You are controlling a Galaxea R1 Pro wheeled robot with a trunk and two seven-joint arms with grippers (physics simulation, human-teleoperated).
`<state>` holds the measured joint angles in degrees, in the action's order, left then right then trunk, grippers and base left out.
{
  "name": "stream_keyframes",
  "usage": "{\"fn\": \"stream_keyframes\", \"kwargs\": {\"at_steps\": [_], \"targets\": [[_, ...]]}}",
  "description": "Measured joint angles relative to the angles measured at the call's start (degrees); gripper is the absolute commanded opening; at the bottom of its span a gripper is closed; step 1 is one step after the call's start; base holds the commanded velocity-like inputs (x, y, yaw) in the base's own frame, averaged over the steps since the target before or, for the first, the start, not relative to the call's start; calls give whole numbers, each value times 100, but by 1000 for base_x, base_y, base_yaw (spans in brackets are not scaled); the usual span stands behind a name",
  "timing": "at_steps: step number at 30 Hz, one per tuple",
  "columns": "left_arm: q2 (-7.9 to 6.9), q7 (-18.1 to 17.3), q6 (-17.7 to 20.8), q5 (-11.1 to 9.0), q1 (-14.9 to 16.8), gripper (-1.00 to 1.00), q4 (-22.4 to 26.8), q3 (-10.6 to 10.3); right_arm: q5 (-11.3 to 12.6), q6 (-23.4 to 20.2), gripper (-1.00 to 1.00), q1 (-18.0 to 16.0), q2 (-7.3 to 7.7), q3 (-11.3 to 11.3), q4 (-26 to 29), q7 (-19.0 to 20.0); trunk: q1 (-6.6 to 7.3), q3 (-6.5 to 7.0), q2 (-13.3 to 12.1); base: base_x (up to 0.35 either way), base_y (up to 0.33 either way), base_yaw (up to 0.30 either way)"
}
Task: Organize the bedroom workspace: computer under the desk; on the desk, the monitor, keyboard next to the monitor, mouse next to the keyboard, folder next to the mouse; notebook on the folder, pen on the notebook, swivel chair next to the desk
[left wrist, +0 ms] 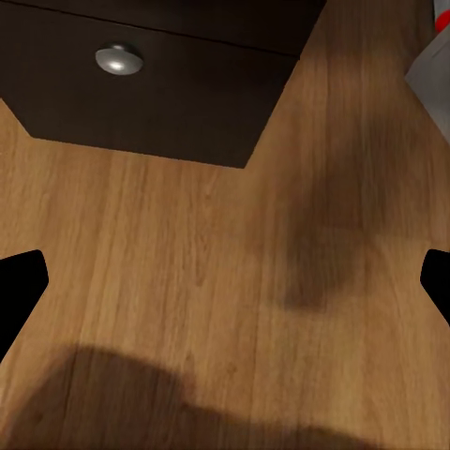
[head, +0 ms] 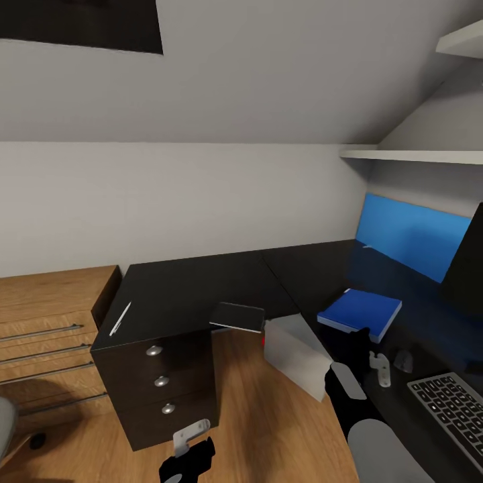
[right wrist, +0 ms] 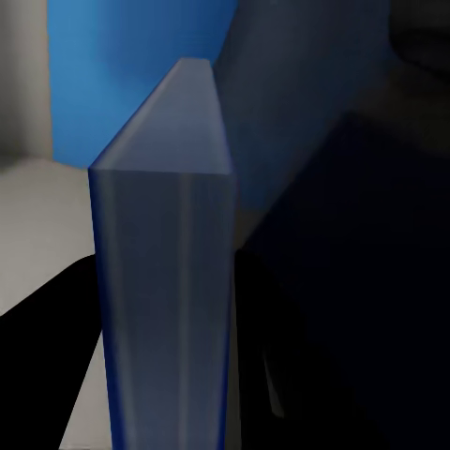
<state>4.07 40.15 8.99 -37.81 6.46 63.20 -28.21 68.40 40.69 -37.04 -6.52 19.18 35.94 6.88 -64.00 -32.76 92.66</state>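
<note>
The blue folder (head: 359, 310) lies on the black desk (head: 188, 285) near the blue wall panel. My right gripper (head: 355, 337) is at its near edge, and in the right wrist view its fingers (right wrist: 255, 356) are shut on the folder's white edge (right wrist: 164, 281). A small dark mouse (head: 403, 361) and the keyboard (head: 455, 410) sit to the right, with the monitor (head: 466, 268) at the frame's edge. The white pen (head: 121, 318) and the dark notebook (head: 237, 316) lie on the desk's left wing. The white computer (head: 295, 354) stands on the floor by the desk's inner corner. My left gripper (head: 189, 461) hangs open over the floor.
The black drawer unit (head: 161, 382) with three round knobs stands just ahead of my left gripper (left wrist: 225, 281). Light wooden cabinets (head: 47, 322) line the left wall. A grey swivel chair edge (head: 5, 417) shows at the lower left. White shelves (head: 416, 155) hang above the desk.
</note>
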Motion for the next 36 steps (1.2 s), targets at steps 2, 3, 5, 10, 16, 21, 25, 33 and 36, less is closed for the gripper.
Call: {"fn": "stream_keyframes", "kwargs": {"at_steps": [2, 3, 5, 10, 16, 21, 25, 33, 36], "targets": [[0, 0, 0, 0, 0, 100, 0, 0, 0, -1, -100, 0, -1, 2, 0, 0, 0, 0, 0, 0, 0, 0], [0, 0, 0, -1, 0, 100, 0, 0, 0, -1, -100, 0, -2, 0, 0, 0, 0, 0, 0, 0, 0, 0], [0, 0, 0, -4, 0, 100, -7, 0, -1, -5, 100, 0, -2, 3, 0, 0, 0, 0, 0, 0, 0, 0], [52, 0, 0, 1, 0, 100, -62, 0, 2, -3, 100, 0, -2, -1, 0, -1, 0, 0, 0, 0, 0, 0], [69, 0, 0, 2, 0, 100, -74, 0, -1, 6, 100, 0, -3, -1, 0, 0, 0, 0, 0, 0, 0, 0], [70, 0, 0, 2, 0, 100, -79, 0, -9, 6, 100, 0, -3, -1, -7, 0, 0, 0, 0, 0, 0, 0], [70, 0, 0, 2, 0, 100, -80, 0, -9, 7, 100, 0, -3, -7, -9, 0, 0, 0, 0, 0, 0, 0], [78, -2, 0, 2, 0, 100, -80, 0, -10, -2, 100, 0, -3, -18, -17, 0, -2, 0, 0, -87, 0, 0], [79, -2, 0, 2, 0, 100, -80, 0, -9, -2, 100, 0, -3, -19, -69, 0, -1, 0, 0, -134, 0, 0]]}}
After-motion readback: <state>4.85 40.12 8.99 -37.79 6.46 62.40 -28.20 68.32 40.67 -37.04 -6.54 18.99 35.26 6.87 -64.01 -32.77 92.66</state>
